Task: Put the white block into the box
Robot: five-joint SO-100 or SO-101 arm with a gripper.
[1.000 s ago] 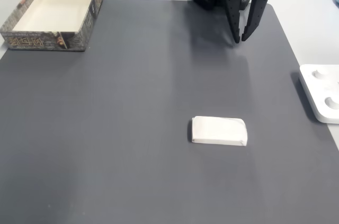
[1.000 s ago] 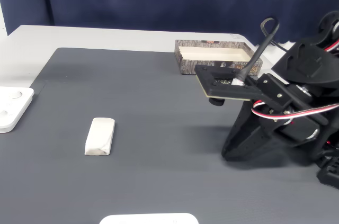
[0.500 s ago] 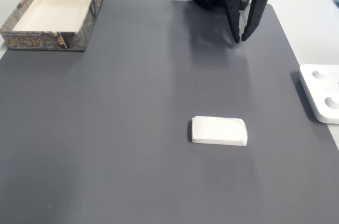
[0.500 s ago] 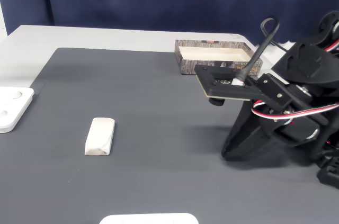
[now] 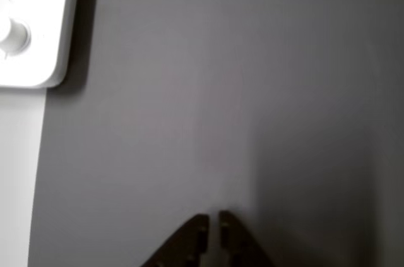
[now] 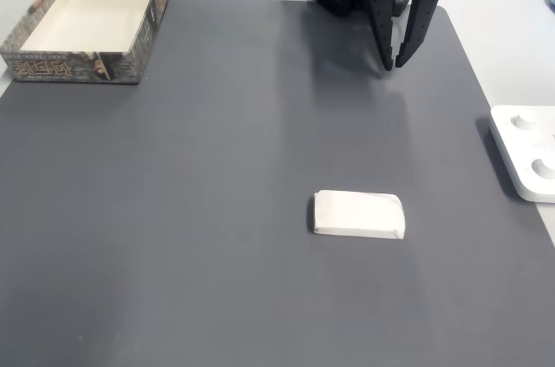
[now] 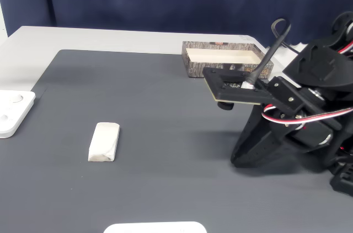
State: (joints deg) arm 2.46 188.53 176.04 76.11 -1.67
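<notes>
Nothing of the task is done yet: the white block (image 6: 359, 214) lies bare on the grey mat (image 6: 217, 211), well apart from the box (image 6: 39, 65), while the jaws (image 6: 392, 63) hang nearly pressed together, empty, far from the block.

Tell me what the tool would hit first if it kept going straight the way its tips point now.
Probably the bare grey mat. The tool points steeply down near the arm's base, fingers nearly shut, with nothing beneath it. The white block lies well short of that line, though depth is uncertain.
</notes>
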